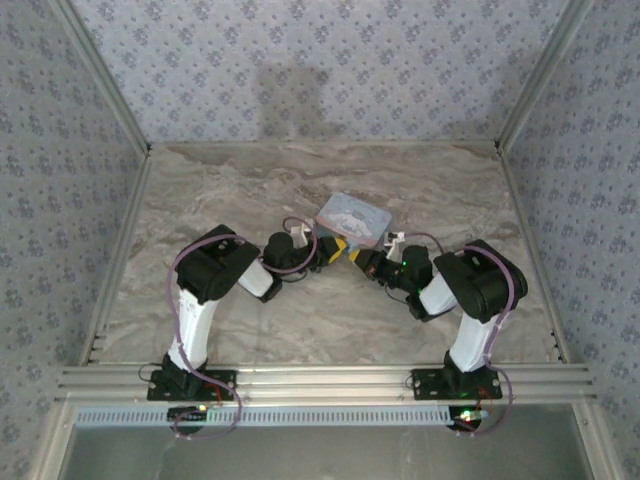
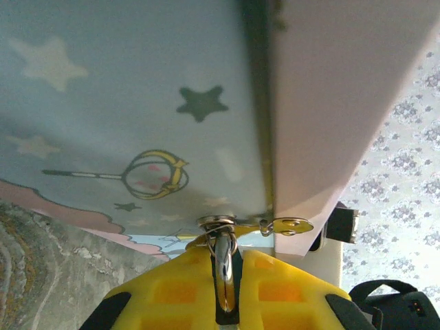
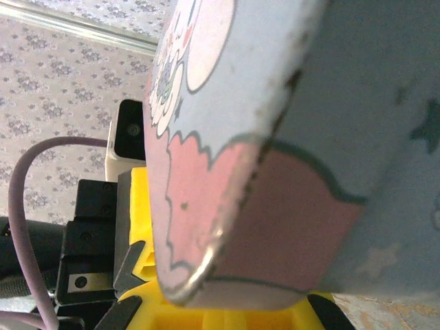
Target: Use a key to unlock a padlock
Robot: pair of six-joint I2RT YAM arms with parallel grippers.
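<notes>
Nearly shut, left hand pinches metal piece.

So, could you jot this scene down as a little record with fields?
tin: light blue, on the table, at both grippers' tips
left gripper: shut on a shiny metal piece by the tin's latch
right gripper: shut, close against the tin
metal piece: key or lock part, cannot tell

Robot test cell, lab-type enclosure. Marble-patterned tabletop, boxed at far, left and right edges by floral-wallpapered panels set in aluminium posts. Aluminium rails along near edge, carrying left arm and right arm bolted side by side. Slotted cable duct just in front.
</notes>
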